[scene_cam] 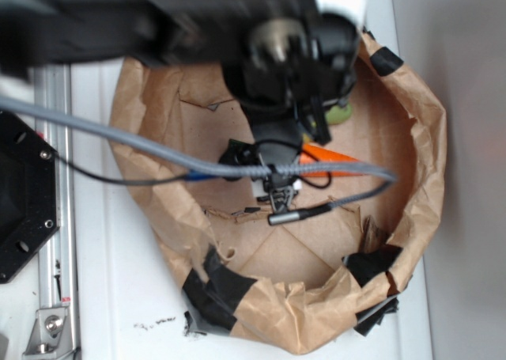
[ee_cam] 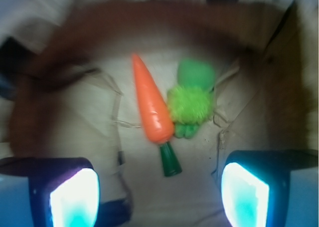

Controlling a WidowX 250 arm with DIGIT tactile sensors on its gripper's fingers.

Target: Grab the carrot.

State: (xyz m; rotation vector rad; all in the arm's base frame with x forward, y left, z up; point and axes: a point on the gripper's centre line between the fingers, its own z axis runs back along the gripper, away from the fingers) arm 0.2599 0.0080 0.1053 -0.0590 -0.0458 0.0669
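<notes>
— What's the setting?
— A brown paper bag rolled down into a basin on a white table, black tape at its rim.
— The arm?
— Hanging over the bag; gripper spread wide, holding nothing.
— The carrot?
— On the bag's floor, apparently touching a fuzzy green toy, though blur hinders.

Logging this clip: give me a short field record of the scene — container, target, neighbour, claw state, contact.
container: brown paper bag, rolled open, black tape on its rim
target: carrot, orange, lying flat, dark green stem toward the camera
neighbour: fuzzy green plush toy, touching the carrot's side
claw: claw open, fingers on either side of the stem end, above the bag floor
contact: none with the carrot yet
exterior view: arm hides most of the carrot
</notes>
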